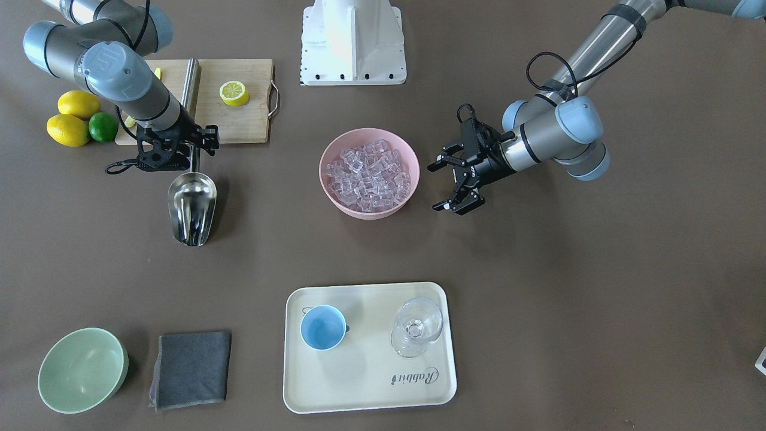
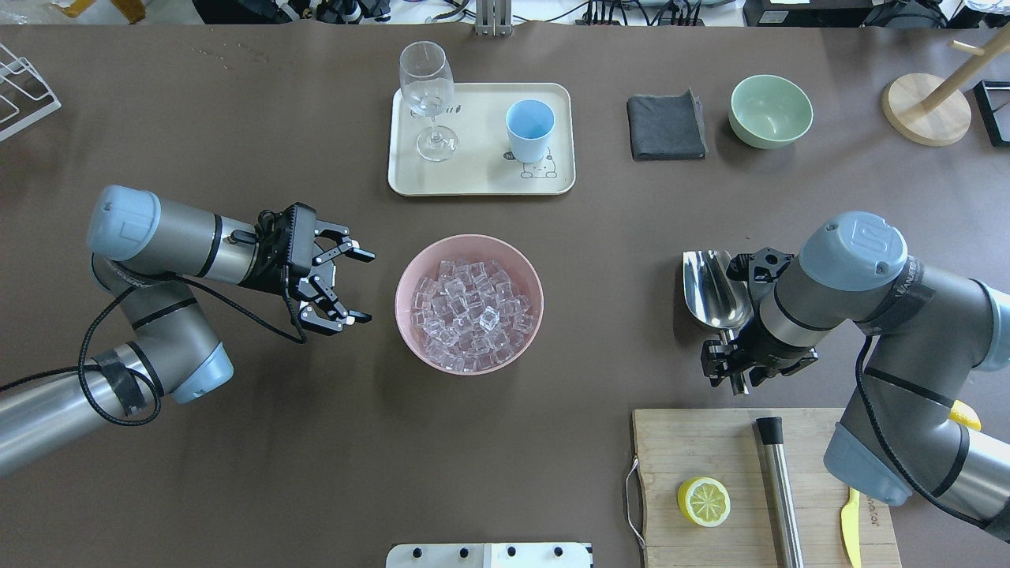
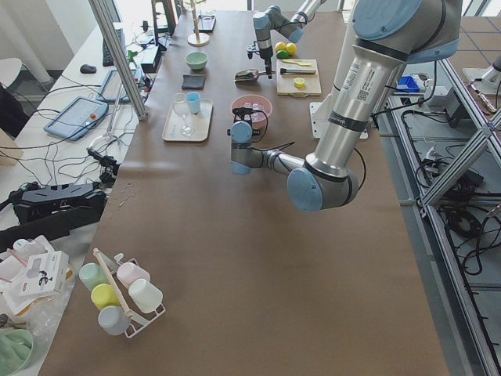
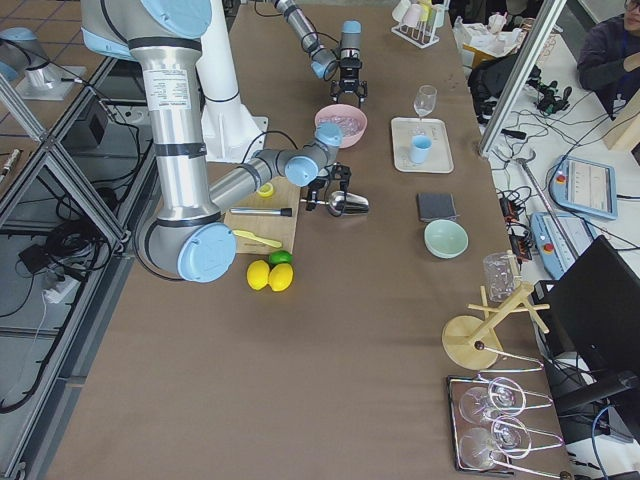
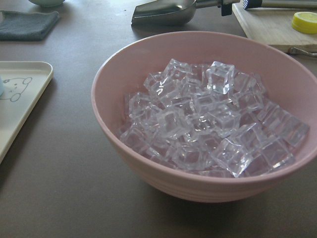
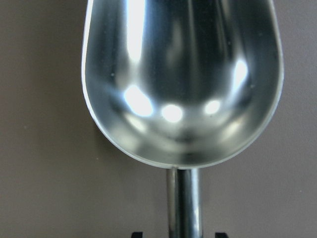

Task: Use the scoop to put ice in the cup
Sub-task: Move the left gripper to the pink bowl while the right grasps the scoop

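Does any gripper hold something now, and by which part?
Nothing is held. The right gripper straddles the handle of the scoop, jaws open; the left gripper is open and empty.

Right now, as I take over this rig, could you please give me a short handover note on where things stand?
Left gripper: open, empty, beside the bowl.
Right gripper: open, fingers either side of the scoop handle, with a gap on each side in the wrist view.
The scoop is empty and lies on the table.
Ice: all in the bowl.
Cup: upright on the tray, empty.
Done: right arm lined up on the handle.
Left: grip the handle, scoop ice, tip it into the cup.
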Controlling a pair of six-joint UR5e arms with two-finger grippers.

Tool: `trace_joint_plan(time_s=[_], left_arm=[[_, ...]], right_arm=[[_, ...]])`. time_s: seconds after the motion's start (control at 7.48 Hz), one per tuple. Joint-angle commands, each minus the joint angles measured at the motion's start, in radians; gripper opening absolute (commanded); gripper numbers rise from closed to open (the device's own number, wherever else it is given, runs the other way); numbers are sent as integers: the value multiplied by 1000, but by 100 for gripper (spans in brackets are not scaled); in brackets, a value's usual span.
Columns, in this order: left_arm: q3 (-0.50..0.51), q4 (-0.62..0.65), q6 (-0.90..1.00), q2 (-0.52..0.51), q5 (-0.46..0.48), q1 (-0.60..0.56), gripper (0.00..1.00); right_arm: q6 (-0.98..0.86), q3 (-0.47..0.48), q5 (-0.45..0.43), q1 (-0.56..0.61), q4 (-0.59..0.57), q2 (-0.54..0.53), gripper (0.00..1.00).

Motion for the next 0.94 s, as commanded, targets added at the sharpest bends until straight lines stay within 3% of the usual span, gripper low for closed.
trace_joint_plan(time_s=[0.0, 0.53, 0.8], left_arm=[[-1, -2, 0, -13, 6, 29, 98], [4, -2, 0, -11, 18, 33, 98], [2, -4, 0, -13, 23, 43, 98]], right_arm=[[-2, 0, 1, 0, 0, 2, 57], [-12, 1, -1, 0, 0, -6, 56], [-14, 1, -3, 0, 0, -1, 11]])
